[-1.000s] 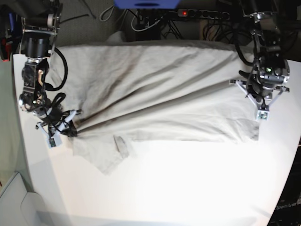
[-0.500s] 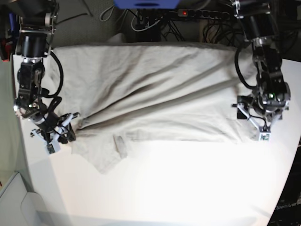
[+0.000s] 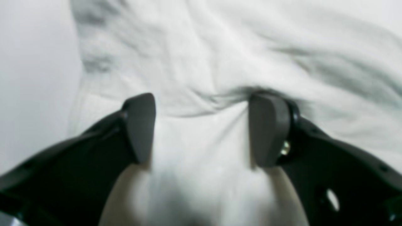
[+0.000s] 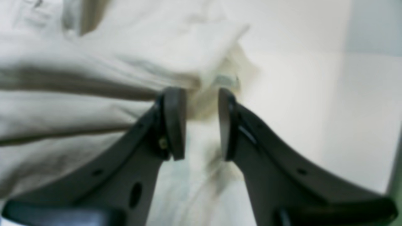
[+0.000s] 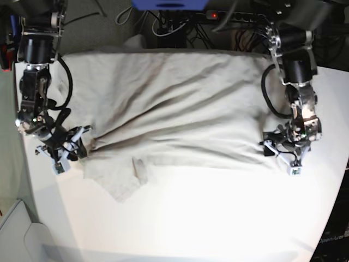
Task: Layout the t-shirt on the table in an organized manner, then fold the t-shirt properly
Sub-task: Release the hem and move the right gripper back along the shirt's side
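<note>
we see both let go | left gripper (image 3: 201, 128) gaping, right gripper (image 4: 201, 122) parted, empty | t-shirt (image 5: 169, 103) spread on table (image 5: 218, 218), layout nearly done

My left gripper (image 3: 201, 128) has broad matte black fingers with rounded grey pads (image 3: 267, 128); a brass-coloured screw sits just outside one pad. My right gripper (image 4: 201, 122) is the same black, with oval holes along each finger below the jaws. Both arms (image 5: 32, 82) are black and silver, looped with black cables.
</note>
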Available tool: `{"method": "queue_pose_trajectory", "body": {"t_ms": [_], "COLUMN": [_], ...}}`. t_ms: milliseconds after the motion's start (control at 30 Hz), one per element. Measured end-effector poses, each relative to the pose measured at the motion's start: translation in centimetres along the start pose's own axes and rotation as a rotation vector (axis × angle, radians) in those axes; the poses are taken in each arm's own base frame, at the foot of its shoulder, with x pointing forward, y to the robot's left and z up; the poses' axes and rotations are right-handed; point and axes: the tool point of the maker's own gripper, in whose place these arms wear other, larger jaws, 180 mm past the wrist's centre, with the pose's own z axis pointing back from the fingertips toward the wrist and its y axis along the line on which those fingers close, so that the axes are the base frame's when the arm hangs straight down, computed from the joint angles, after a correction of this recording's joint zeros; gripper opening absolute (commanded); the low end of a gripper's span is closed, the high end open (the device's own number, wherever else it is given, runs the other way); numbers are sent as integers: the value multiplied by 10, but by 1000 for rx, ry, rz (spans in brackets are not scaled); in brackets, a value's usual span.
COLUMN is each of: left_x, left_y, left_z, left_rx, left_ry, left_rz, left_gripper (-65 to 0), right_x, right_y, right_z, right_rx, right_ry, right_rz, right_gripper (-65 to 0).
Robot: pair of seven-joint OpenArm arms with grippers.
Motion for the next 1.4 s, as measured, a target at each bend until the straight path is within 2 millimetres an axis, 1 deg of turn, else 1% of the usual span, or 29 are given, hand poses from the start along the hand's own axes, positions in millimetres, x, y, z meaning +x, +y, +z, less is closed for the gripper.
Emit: {"method": "queue_pose_trajectory", "body": {"t_ms": [67, 133, 300, 433, 567, 600, 733, 833, 900, 1000, 1167, 1233, 1267, 1333, 1400], "left_x": [5, 8, 13, 14, 14, 14, 13, 13, 12, 11, 11, 12, 11, 13, 14], "left_y": [10, 19, 36, 38, 38, 38, 47, 49, 49, 49, 47, 46, 45, 40, 39], "left_z": [-7, -11, -13, -13, -13, -13, -10, -10, -10, -10, -10, -11, -11, -12, -12], "left_rx": [7, 15, 35, 40, 40, 40, 51, 54, 55, 54, 53, 51, 50, 46, 45], "left_ry": [-33, -48, -53, -54, -55, -55, -46, -44, -44, -48, -49, -50, -47, -49, -54], "left_rz": [17, 28, 44, 46, 46, 46, 45, 44, 45, 47, 52, 52, 52, 54, 56], "left_gripper": [-196, -196, -196, -196, -196, -196, -196, -196, -196, -196, -196, -196, -196, -196, -196], "right_x": [-2, -9, -25, -39, -43, -46, -55, -63, -69, -76, -87, -86, -81, -64, -55], "right_y": [-5, -7, -9, -6, -6, -6, -10, -16, -12, -5, -4, -10, -14, -31, -44], "right_z": [1, 1, -2, -6, -7, -8, -7, -1, 5, 15, 38, 44, 47, 56, 63], "right_rx": [-10, -9, -5, 6, 9, 11, 7, -1, 1, 5, -24, -54, -72, -125, -165], "right_ry": [4, 22, 62, 93, 100, 106, 116, 133, 120, 120, 141, 137, 119, 64, 33], "right_rz": [-5, -8, -29, -48, -57, -68, -88, -81, -84, -59, -39, -49, -56, -66, -70], "right_gripper": [-465, -465, -465, -465, -465, -465, -466, -467, -482, -524, -533, -532, -532, -531, -531]}}
